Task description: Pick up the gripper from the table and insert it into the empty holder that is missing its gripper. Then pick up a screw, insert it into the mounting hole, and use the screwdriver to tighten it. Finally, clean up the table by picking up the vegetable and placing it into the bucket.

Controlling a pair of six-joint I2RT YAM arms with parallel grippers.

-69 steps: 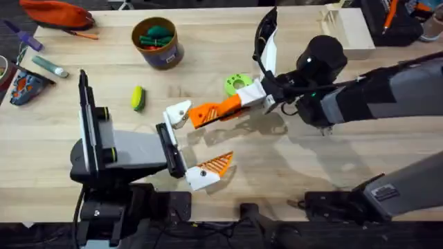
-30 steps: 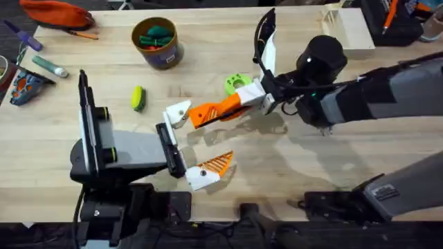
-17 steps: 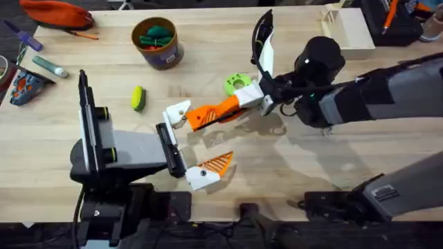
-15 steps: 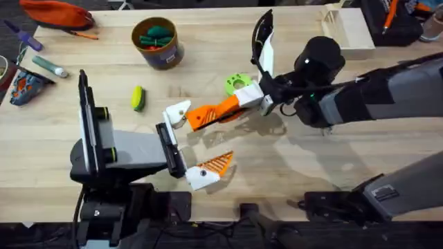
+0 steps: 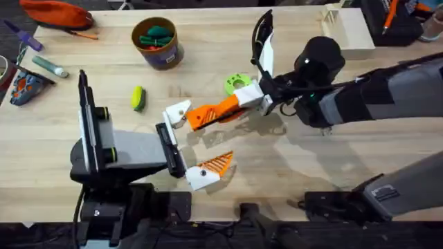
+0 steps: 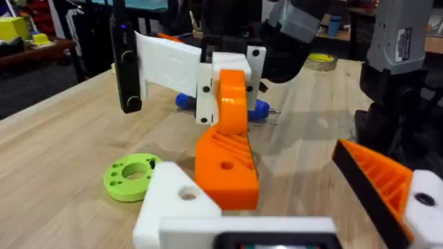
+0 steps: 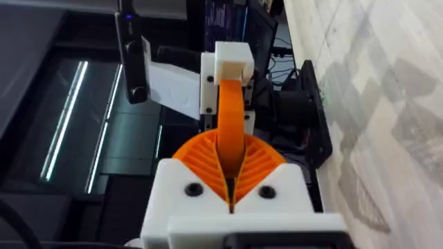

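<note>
right claw (image 5: pixel 232 105) grips gripper (image 5: pixel 211 113); apparently touching holder (image 5: pixel 177 113)

1. Blue screwdriver (image 6: pixel 259 107), centre of left wrist view: mostly hidden behind the orange gripper (image 6: pixel 228 149).
2. Bucket (image 5: pixel 158 43), upper left overhead: contents too small to identify.
3. Wooden rack (image 5: pixel 346 24), upper right overhead: cut by top edge.
</note>
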